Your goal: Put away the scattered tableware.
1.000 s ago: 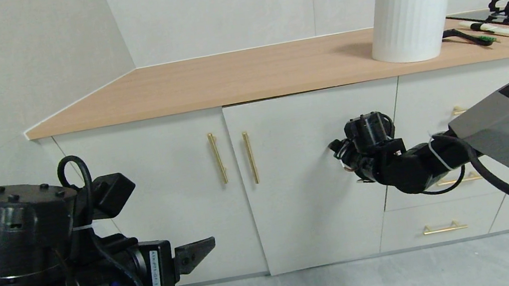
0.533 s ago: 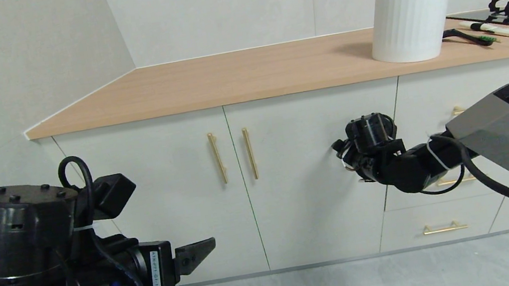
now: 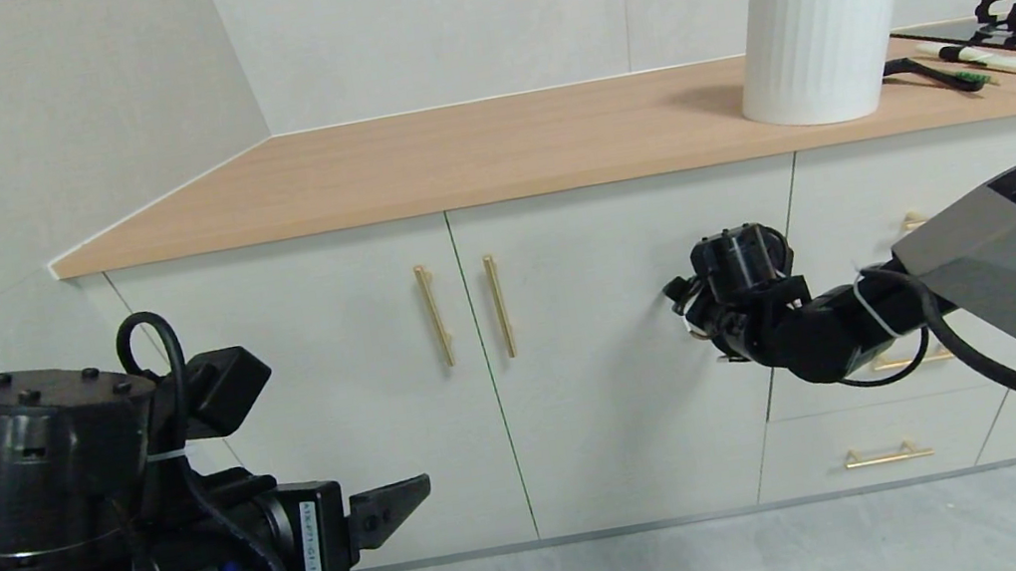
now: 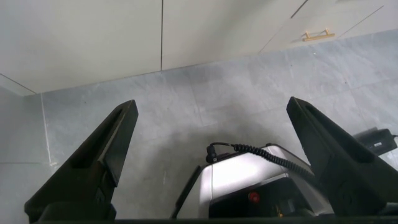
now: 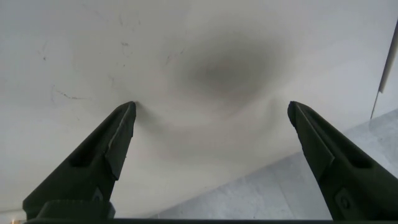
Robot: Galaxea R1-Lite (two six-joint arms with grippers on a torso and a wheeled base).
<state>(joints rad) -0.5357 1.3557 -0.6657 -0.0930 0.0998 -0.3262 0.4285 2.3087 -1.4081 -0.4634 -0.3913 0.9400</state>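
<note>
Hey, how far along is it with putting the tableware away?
Done: both cabinet doors sit shut, the right gripper close to one, jaws open and empty. In hand: nothing; the left gripper is open too. Left: utensils lie on the countertop beside the white container.

Kitchen corner with pale tiled walls.
Wooden tabletop across mid-frame; white cabinet doors with brass handles below; grey floor along the bottom.

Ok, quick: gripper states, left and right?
Left gripper: open, holding nothing.
Right gripper: open, empty, facing the cabinet door.
</note>
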